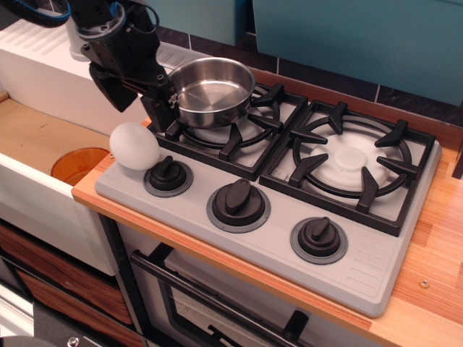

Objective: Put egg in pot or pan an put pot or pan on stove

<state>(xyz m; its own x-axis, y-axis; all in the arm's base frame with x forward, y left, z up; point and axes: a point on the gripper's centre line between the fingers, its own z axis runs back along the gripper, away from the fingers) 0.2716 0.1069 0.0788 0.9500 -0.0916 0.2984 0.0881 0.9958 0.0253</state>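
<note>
The shiny steel pan [214, 91] stands empty on the left burner grate of the grey stove [362, 253]. The white egg [134, 146] lies on the stove's front left corner, beside the left knob [168, 176]. My gripper [137, 107] hangs open and empty just left of the pan and above and behind the egg. Its right finger [159, 112] is close to the pan's left rim, where the wire handle is hidden or too small to make out. Its left finger [114, 90] is over the sink side.
The white sink unit [43, 69] lies left of the stove, with an orange object [78, 163] in its basin and a white cup [74, 40] behind. The right burner [351, 160] is bare. Two more knobs [238, 201] sit in front. The wooden counter [434, 238] runs right.
</note>
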